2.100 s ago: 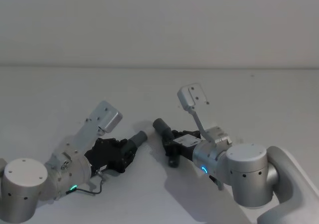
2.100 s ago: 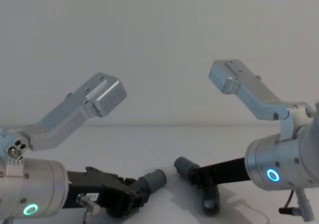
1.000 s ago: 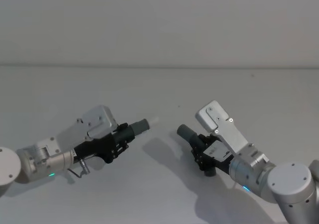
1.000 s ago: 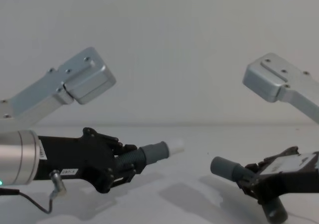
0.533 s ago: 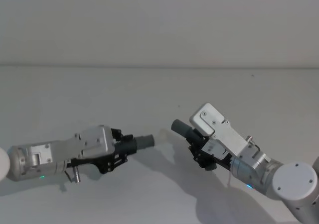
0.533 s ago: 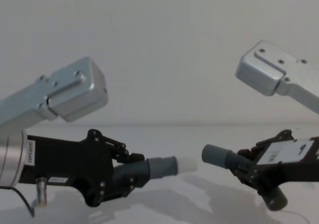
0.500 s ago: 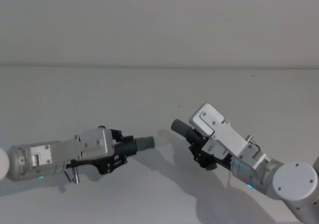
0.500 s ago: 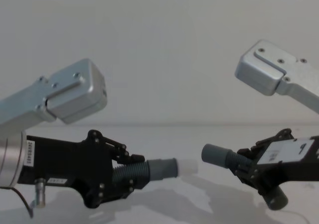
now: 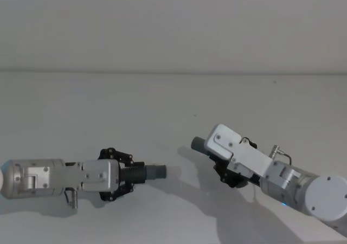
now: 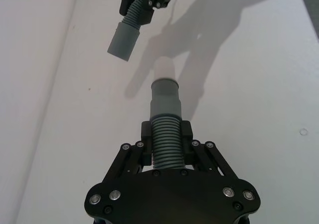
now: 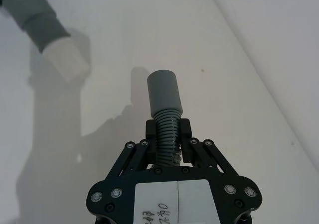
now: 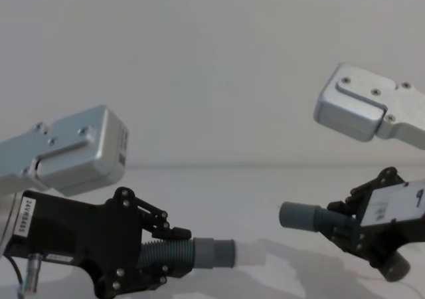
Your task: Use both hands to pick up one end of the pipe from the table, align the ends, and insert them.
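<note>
now, the left gripper (image 9: 135, 174) is seen low on the robot's left, laid nearly level over the table (image 9: 162, 108) and aimed toward the right side. its fingers (image 10: 146, 137) are pinched on the ribbed part of the left hose (image 10: 165, 127), one on each flank. the left cuff (image 10: 165, 95) is pushed out past the fingertips, and the white tip (image 10: 165, 67) is carried at its far end. the hose is held off the table; its shadow is cast on the white surface below.

the right gripper (image 11: 168, 130) is seen on the robot's right, angled in toward the middle. its fingers (image 11: 151, 133) are likewise clamped on the ribs of the right hose (image 11: 166, 124). the right cuff (image 11: 164, 90), plain and grey, is left free ahead of the fingers and is pointed toward the left arm. this piece too is held clear of the table.

the two ends are faced roughly toward each other but are kept apart, with bare table seen between tip and right cuff. in the chest view the right cuff is set higher than the tip. in the left wrist view it is offset from the left hose's line and tilted, so the ends are not lined up.
</note>
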